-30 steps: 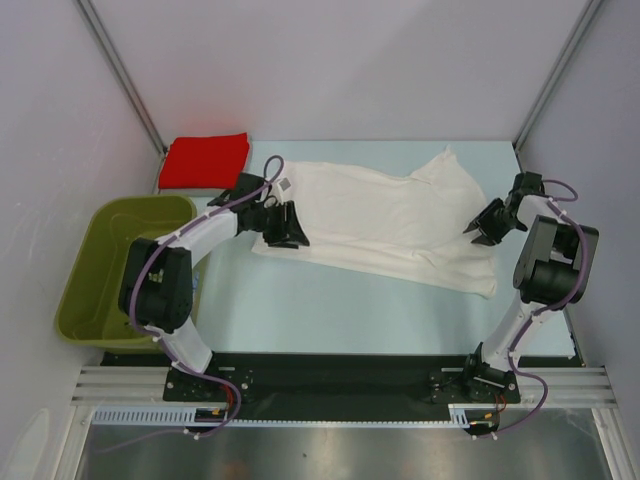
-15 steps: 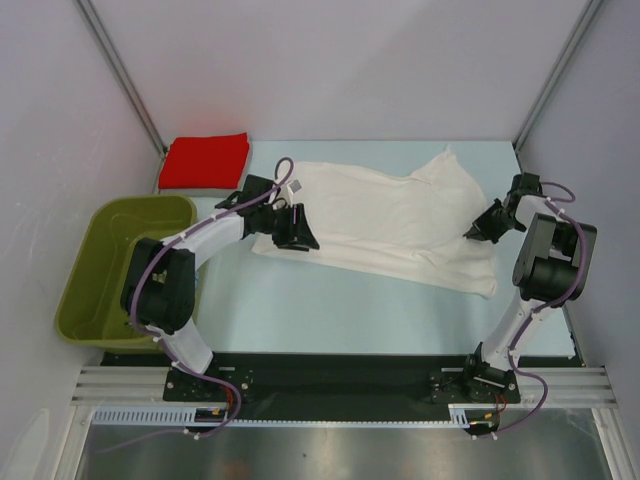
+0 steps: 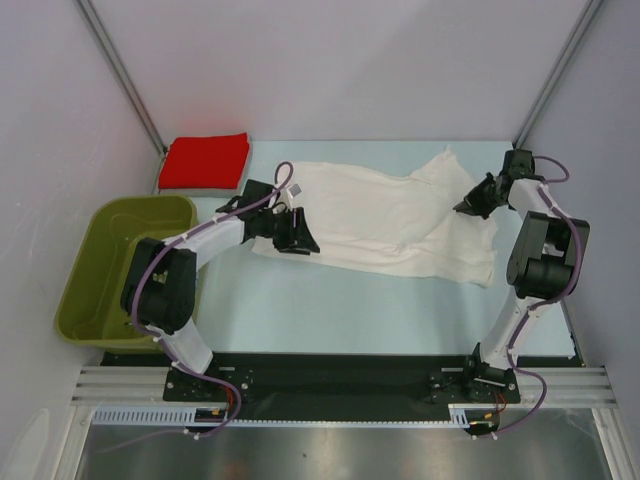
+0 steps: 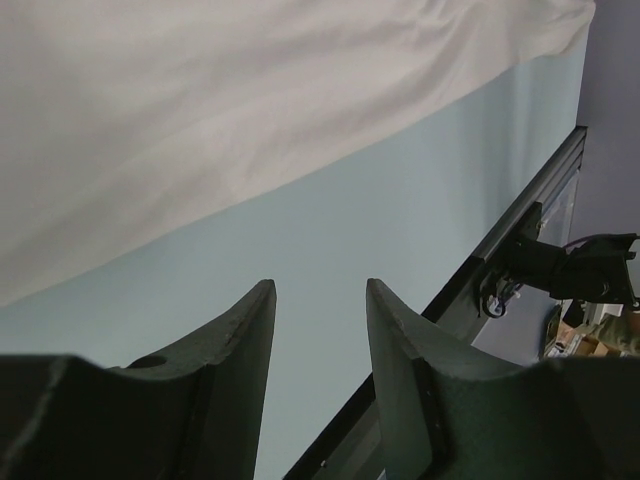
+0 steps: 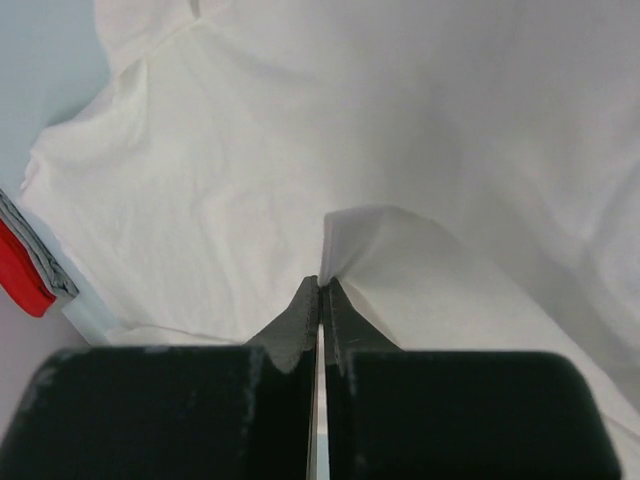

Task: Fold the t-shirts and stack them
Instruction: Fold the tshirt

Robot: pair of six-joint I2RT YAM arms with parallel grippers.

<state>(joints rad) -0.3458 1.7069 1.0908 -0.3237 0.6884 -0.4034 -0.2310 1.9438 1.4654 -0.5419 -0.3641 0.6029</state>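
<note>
Rumpled soft white t-shirt [image 3: 380, 220]; flat rectangular red t-shirt [image 3: 205, 160]

T-shirts: two in all, one white t-shirt [image 3: 380, 225], one red t-shirt [image 3: 205, 160]. Thin grey layer [image 3: 200, 187] under red one: one, kind of cloth not clear. Olive-green basket [image 3: 100, 265]: one. Robot arms: two, left arm [image 3: 200, 240], right arm [image 3: 545, 250]. Claws: two, left claw [image 3: 297, 232], right claw [image 3: 470, 203]; two fingers each, four total. Pale blue tabletop [image 3: 330, 300]: one. Metal corner posts at far side: two.
</note>
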